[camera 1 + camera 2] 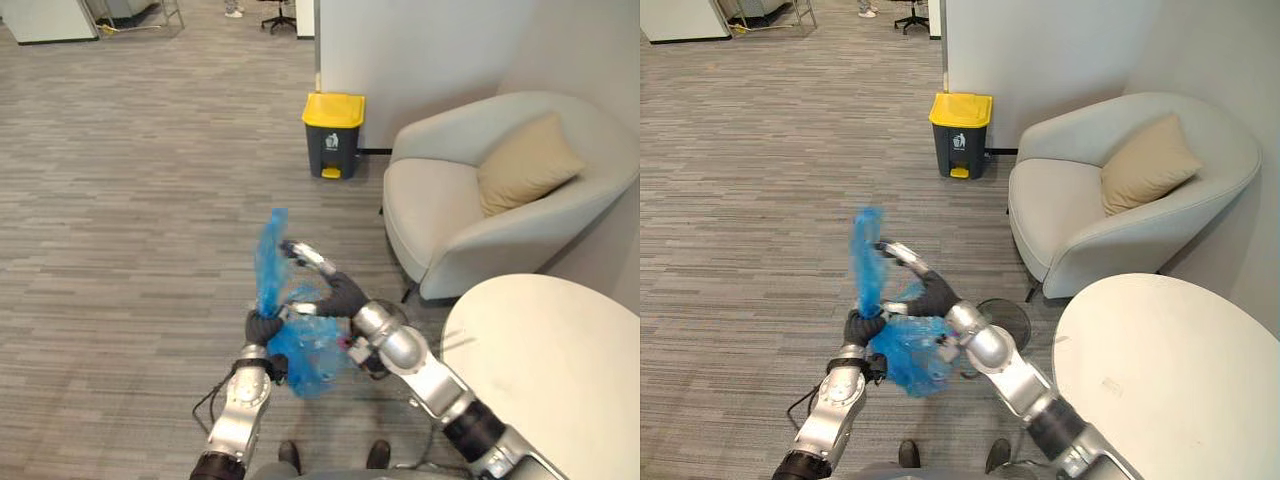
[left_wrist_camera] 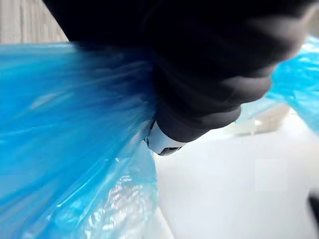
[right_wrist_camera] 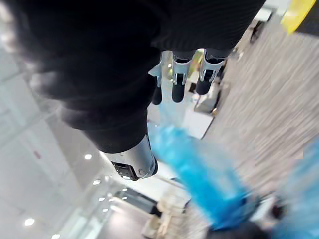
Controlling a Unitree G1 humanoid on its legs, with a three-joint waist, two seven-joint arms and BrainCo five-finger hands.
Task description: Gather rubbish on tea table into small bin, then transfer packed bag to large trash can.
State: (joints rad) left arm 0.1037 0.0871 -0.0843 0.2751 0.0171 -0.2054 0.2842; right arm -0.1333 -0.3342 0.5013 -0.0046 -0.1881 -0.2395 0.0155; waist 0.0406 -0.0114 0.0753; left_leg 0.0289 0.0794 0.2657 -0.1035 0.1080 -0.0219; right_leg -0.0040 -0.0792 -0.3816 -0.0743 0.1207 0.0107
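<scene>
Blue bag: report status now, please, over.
Left robot hand shut on bag neck; right robot hand open beside its tail. Bag packed, held in the air. Bin ahead, armchair right of it.

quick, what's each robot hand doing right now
left robot hand: shut on the neck of the blue bag.
right robot hand: open, fingers straight by the bag's top.

Head stereo pair: high, angled down and forward, mid-range. Shared between both eyes: blue bag (image 1: 300,355), yellow-lidded bin (image 1: 333,135), armchair (image 1: 470,190), white table (image 1: 560,370). Left wrist: very close, past left hand (image 2: 209,89), right against bag plastic. Right wrist: close, facing along right hand (image 3: 149,64) over the bag's twisted neck.
</scene>
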